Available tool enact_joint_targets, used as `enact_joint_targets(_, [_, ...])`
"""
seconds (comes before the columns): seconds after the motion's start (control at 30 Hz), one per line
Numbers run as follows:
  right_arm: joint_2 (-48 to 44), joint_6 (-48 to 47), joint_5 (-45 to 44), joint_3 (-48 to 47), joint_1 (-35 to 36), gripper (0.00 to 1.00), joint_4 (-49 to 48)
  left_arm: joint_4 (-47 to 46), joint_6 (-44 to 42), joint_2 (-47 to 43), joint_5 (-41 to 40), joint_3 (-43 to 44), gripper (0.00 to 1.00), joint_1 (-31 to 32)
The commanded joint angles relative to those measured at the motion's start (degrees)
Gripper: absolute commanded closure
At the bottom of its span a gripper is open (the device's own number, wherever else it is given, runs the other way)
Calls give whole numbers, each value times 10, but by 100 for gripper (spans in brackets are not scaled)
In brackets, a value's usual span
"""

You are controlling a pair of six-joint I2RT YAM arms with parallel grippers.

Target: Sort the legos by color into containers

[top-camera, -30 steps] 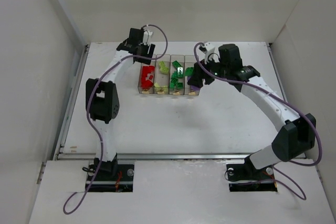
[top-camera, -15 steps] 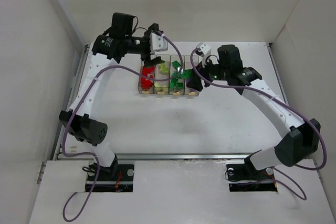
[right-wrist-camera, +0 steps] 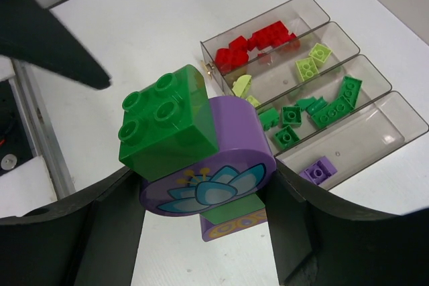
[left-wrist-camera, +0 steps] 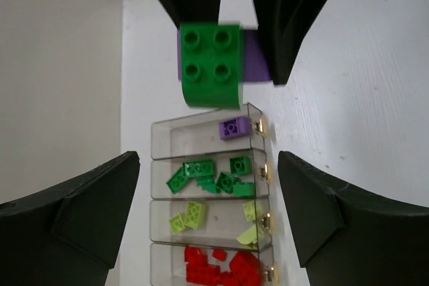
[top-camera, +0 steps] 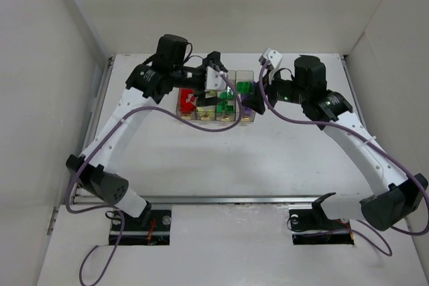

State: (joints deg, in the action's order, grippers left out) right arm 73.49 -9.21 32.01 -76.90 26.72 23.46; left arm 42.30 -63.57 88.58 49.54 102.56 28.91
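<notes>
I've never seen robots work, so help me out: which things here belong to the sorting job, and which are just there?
Job: green-and-purple clump in the right gripper; open left gripper; four clear bins; red bricks, lime bricks, green bricks and a purple brick inside them.
Just there: purple cables; white table; side walls.

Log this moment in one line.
right gripper: shut on green-purple clump | left gripper: open, facing clump | bins: colour-sorted

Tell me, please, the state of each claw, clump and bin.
Clump: green and purple, unseparated.
Left claw: open, empty.
Right claw: shut on clump.
Red bin: red bricks only.
Lime bin: lime bricks only.
Green bin: green bricks only.
Purple bin: one purple brick.
</notes>
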Motion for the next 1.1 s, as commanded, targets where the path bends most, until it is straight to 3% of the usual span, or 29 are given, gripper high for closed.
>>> enact_joint_targets(0.0, [0,-5,16,-23,4,100,-35,-134,68,-50,-33,-32,18,36])
enact_joint_targets(0.2, [5,-5,10,-23,4,100,-41,-134,82,-3,-25,3,16,59])
enact_joint_targets(0.3, [5,-5,17,-18,4,100,-47,-134,87,21,-20,15,22,59])
enact_joint_targets(0.47, [5,-5,23,-10,-3,100,-53,-134,87,46,-25,41,23,59])
enact_joint_targets(0.6, [5,-5,36,-10,-9,100,-47,-128,79,56,-12,57,36,59])
enact_joint_targets(0.73, [10,-5,36,-10,-14,100,-42,-109,85,68,3,77,63,59])
enact_joint_targets(0.77, [10,-5,36,-10,-14,100,-42,-109,85,68,3,77,74,59])
enact_joint_targets(0.93, [21,-5,36,1,-19,100,-42,-109,101,68,8,77,100,59])
enact_joint_targets(1.07, [28,9,23,34,-39,100,-51,-148,168,68,8,77,100,50])
